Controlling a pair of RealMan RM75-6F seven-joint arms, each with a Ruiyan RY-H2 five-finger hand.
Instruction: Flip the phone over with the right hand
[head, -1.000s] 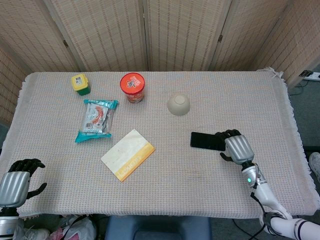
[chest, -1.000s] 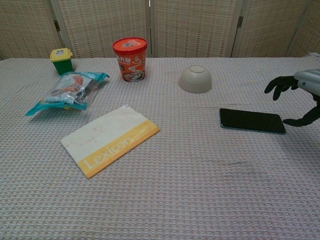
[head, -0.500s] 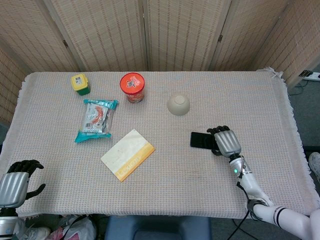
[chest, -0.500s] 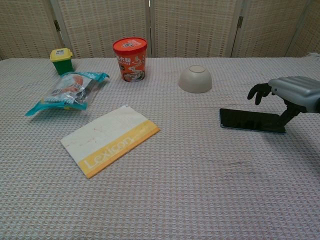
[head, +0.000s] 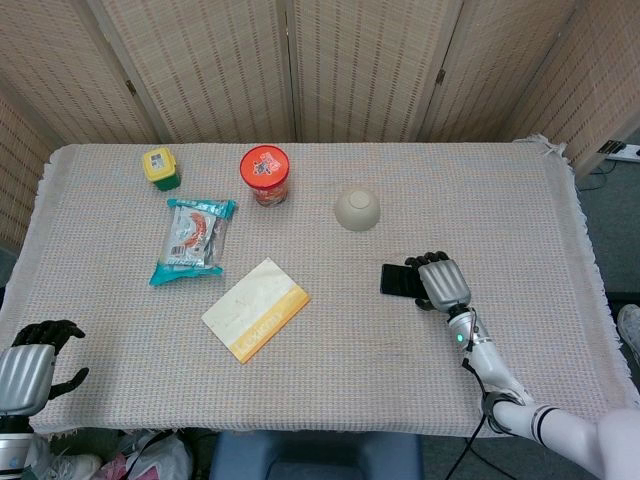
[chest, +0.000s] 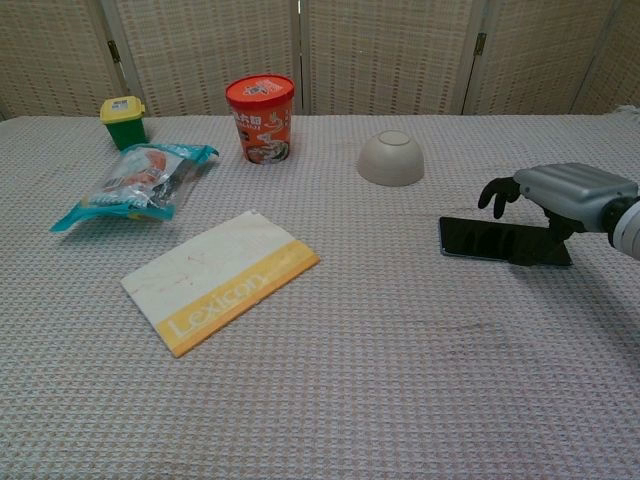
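- Phone (chest: 480, 240), dark and flat on the woven tablecloth (chest: 400, 380), lies directly under the right hand (chest: 560, 195); in the chest view its left part sticks out past the fingertips, and the rest sits beneath the palm.
- Right hand is palm-down over the phone's right half, dark fingers (chest: 497, 190) arched forward and apart, holding nothing. The thumb reaches down to the phone's near edge, though I cannot tell whether it actually touches.
- That pose reads as a set-up for the flip: fingers over the far long edge and thumb at the near one would let the hand pinch the thin body and lift one side, since a flat phone on cloth offers no other purchase.
- From the head view (head: 437, 283) the hand covers the right part of the phone (head: 394, 279), confirming it is over it rather than beside it.
- Upturned beige bowl (chest: 391, 158) stands beyond the hand and to its left, near enough that a wide turn should stay clear of it.
- Yellow-and-white Lexicon booklet (chest: 220, 280), the snack packet (chest: 140, 180), the red instant-noodle cup (chest: 262, 117) and the small green container with a yellow lid (chest: 123, 120) are all well apart, far to the left of the hand.
- Left hand (head: 35, 362) hovers at the table's near left corner, fingers loosely spread and empty, out of the way because the task calls for the right alone.
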